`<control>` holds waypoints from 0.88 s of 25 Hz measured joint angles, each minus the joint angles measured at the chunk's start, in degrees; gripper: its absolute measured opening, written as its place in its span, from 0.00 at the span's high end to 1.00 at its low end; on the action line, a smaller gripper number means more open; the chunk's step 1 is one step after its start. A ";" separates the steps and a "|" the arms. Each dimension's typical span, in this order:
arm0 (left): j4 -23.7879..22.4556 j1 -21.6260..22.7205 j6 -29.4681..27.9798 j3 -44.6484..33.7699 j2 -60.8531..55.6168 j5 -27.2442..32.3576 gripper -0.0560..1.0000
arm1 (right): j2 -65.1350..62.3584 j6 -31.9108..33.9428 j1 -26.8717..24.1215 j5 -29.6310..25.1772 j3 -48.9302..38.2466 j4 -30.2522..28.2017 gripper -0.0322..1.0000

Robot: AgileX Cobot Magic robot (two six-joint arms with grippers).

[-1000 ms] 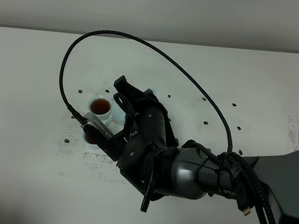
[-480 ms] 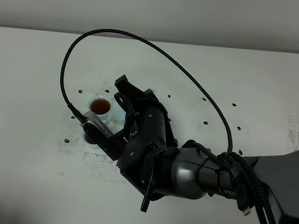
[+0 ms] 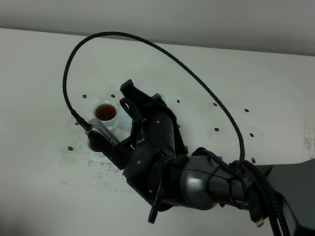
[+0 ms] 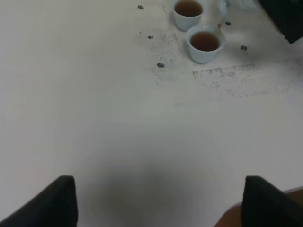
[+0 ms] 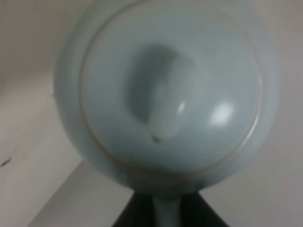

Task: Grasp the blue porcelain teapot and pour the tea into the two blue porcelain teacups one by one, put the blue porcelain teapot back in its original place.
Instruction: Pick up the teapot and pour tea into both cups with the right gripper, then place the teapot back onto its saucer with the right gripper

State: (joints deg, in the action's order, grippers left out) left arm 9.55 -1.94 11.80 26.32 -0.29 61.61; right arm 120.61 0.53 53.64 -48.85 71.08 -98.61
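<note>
Right arm (image 3: 195,182) stretched toward 10 o'clock, wrist bent over cups (image 4: 204,43). Right tool grips teapot (image 5: 165,94). Left tool (image 4: 156,203) spread open over bare worktop (image 4: 118,132).

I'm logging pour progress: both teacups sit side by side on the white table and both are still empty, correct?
Not quite. The two teacups do sit side by side on the white table, but neither is empty: the left wrist view shows brown tea in the nearer teacup and in the farther teacup.
</note>
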 joint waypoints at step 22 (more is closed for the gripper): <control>0.00 0.00 0.06 0.00 0.00 0.00 0.31 | -5.95 -0.53 -0.86 1.36 6.12 19.27 0.93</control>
State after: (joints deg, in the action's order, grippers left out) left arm 9.55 -1.94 11.85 26.32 -0.29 61.61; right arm 114.66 0.00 52.78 -47.49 77.20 -79.34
